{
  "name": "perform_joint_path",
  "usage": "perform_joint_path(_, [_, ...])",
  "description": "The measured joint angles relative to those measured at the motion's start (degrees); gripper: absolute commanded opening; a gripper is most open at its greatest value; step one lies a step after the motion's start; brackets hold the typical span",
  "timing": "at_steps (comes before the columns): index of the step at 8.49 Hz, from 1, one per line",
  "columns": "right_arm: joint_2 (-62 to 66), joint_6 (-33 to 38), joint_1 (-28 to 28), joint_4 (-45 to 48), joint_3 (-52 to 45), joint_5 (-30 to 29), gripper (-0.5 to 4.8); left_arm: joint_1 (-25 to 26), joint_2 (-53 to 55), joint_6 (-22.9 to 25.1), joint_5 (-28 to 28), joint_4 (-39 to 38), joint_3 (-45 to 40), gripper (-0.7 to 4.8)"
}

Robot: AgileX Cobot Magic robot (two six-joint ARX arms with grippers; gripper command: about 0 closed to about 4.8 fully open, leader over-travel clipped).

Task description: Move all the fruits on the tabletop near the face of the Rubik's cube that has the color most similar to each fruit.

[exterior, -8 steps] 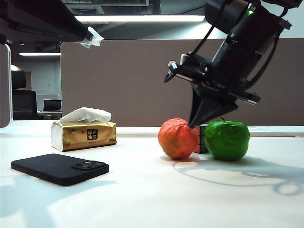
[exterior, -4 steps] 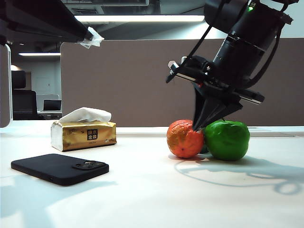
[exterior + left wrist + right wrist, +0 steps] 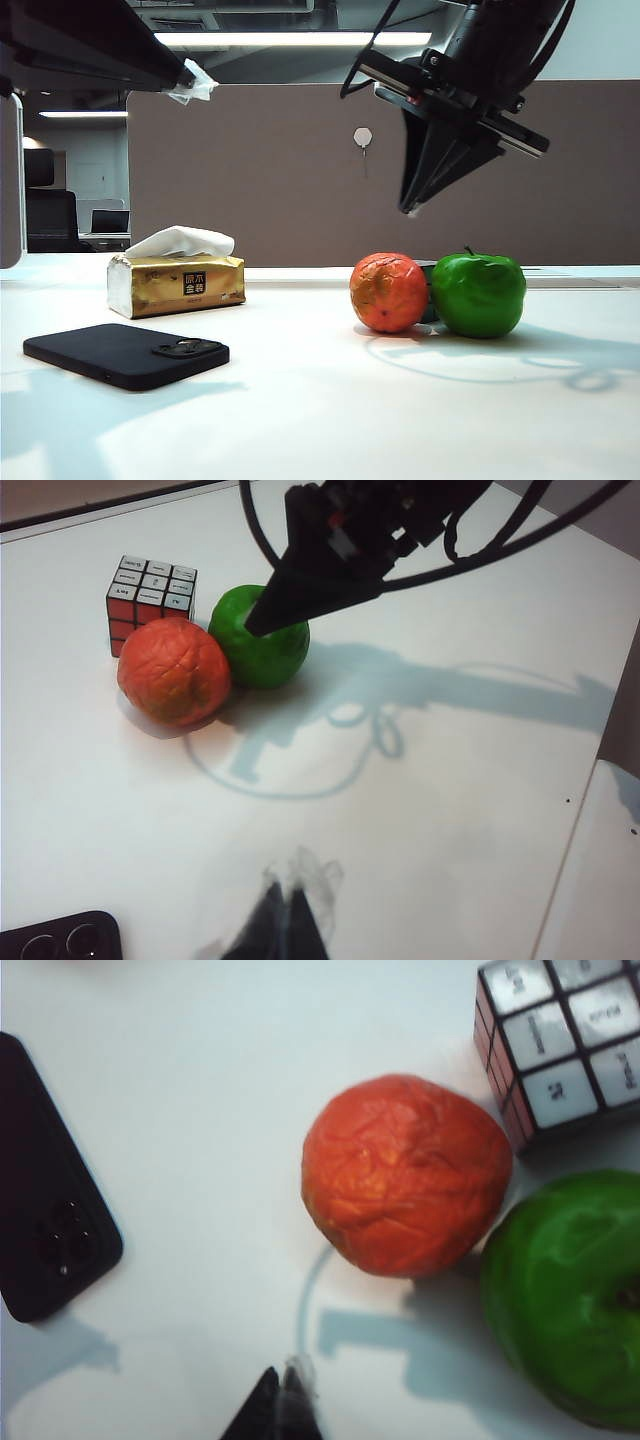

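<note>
White tabletop point(image 3: 300, 400), right hand point(image 3: 412, 208) closed above orange fruit point(image 3: 389, 292), left hand point(image 3: 290, 920) apart.

The white worktop point(image 3: 300, 400) carries a black phone point(image 3: 127, 354), a gold tissue box point(image 3: 176, 283), an orange-red fruit point(image 3: 389, 292), a green apple point(image 3: 478, 294) and a Rubik's cube point(image 3: 150, 600) close behind them.

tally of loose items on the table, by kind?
Fruits: 2, orange-red fruit and green apple
Rubik's cube: 1
Tissue box: 1
Black phone: 1
Total: 5
</note>
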Motion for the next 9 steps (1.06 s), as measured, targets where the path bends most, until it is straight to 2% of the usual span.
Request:
perform_joint_path(6, [7.13,-1.11,0.00,-0.44,0.00,1.40,-0.01,0.00,0.00,0.02,-0.09,0.00,0.00,-0.05])
perform_joint_path(7, [7.91,-1.16,0.00,0.46,-0.04,1.40,-0.01,0.00,0.00,0.02,-0.37,0.00,0.00,-0.05])
perform_joint_path(8, [9.03,-1.29,0.00,5.60,0.00,1.38,-0.01,0.00,0.50,0.02,-1.14,0.00,-0.02,-0.05])
perform_joint_path(9, [9.35,-1.29,0.00,5.64,0.00,1.38,-0.01,0.00,0.52,0.02,-1.14,0.00,0.00,-0.05])
